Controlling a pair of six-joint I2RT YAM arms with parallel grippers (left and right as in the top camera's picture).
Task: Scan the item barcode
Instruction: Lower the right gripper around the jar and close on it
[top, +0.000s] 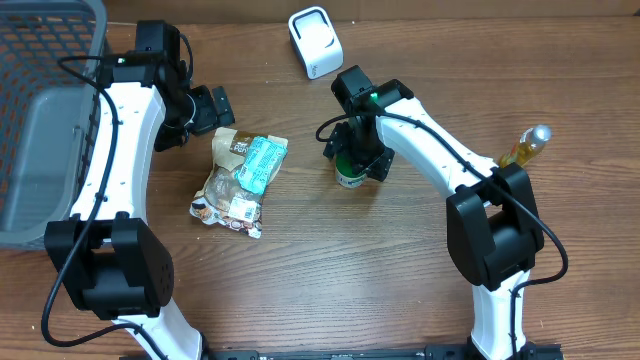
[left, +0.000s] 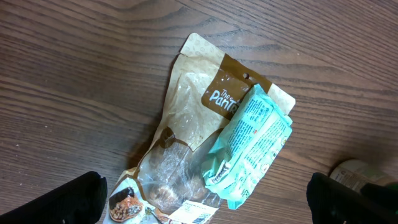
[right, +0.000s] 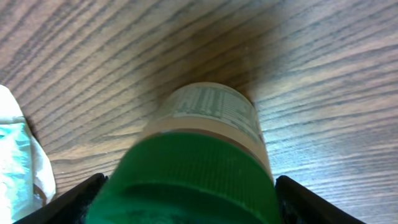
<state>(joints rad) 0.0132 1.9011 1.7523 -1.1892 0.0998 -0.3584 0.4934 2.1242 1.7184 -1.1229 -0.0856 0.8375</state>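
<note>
A jar with a green cap (top: 350, 176) stands upright on the wooden table right of centre. My right gripper (top: 356, 158) reaches down over it. In the right wrist view the green cap (right: 186, 177) fills the space between the two black fingers (right: 74, 202), which press against its sides; the jar's printed label (right: 214, 115) shows below. The white barcode scanner (top: 315, 42) stands at the back of the table. My left gripper (top: 208, 108) hovers open above a clear brown snack bag (left: 180, 143) and a teal packet (left: 252, 146), holding nothing.
A grey wire basket (top: 40, 110) takes up the far left of the table. A yellow bottle with a silver cap (top: 526, 146) stands at the right. The snack bag (top: 232, 185) and teal packet (top: 261, 162) lie left of the jar.
</note>
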